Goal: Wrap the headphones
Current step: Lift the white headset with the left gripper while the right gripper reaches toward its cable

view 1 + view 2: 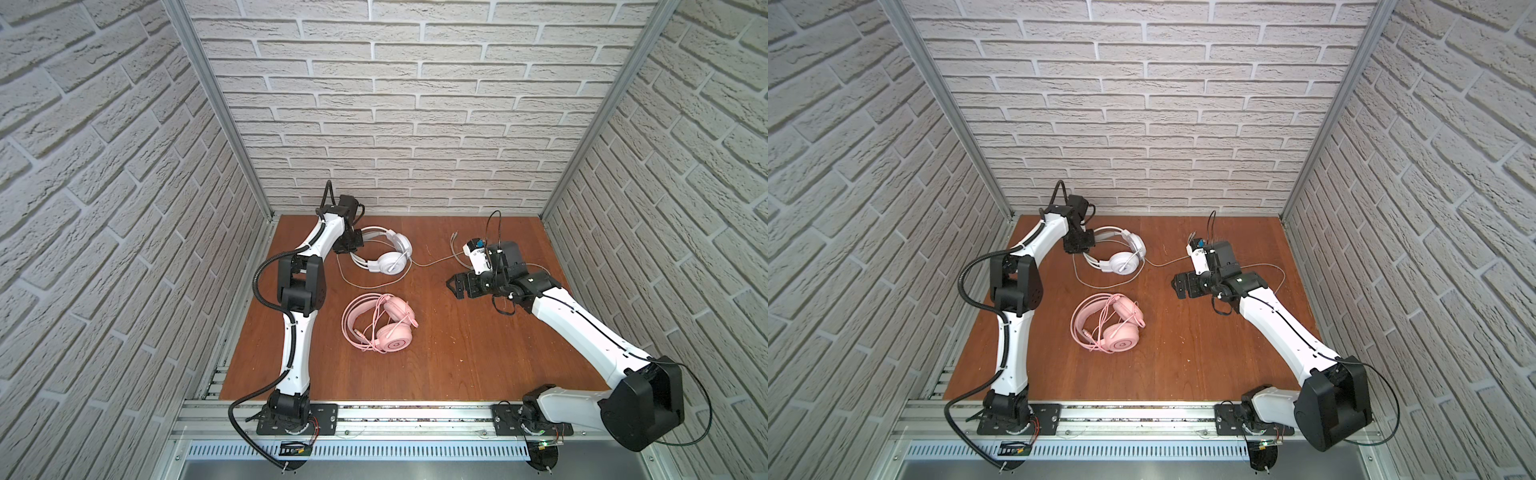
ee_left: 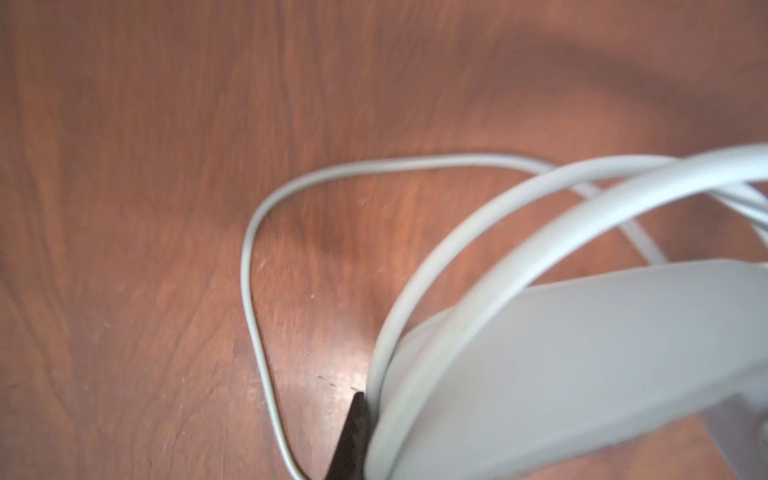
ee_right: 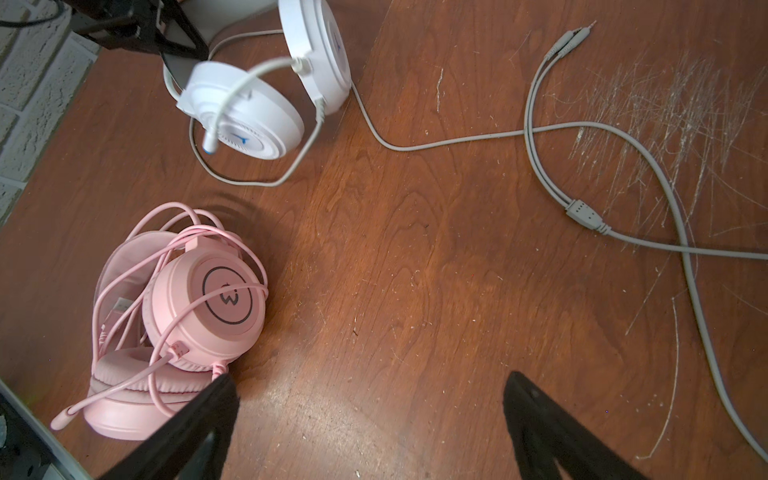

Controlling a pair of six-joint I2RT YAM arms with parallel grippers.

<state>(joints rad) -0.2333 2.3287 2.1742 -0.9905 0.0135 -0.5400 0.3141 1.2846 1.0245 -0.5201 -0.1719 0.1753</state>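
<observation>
Pink headphones (image 1: pixel 380 322) lay mid-worktop (image 1: pixel 457 353) with their cord already looped around them, seemingly done. Behind them, the white headphones (image 1: pixel 384 253) still trailed a loose cord (image 3: pixel 449 141). The left end effector (image 1: pixel 348 243) was pinching their headband; the right end effector (image 3: pixel 370 399) hung spread and empty.

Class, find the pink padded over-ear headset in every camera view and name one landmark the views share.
Top views: table centre, nearer the camera than the white headset, pink padded over-ear headset.
Left wrist: not in it.
Right wrist: lower left.
Shared landmark: white headset.
</observation>
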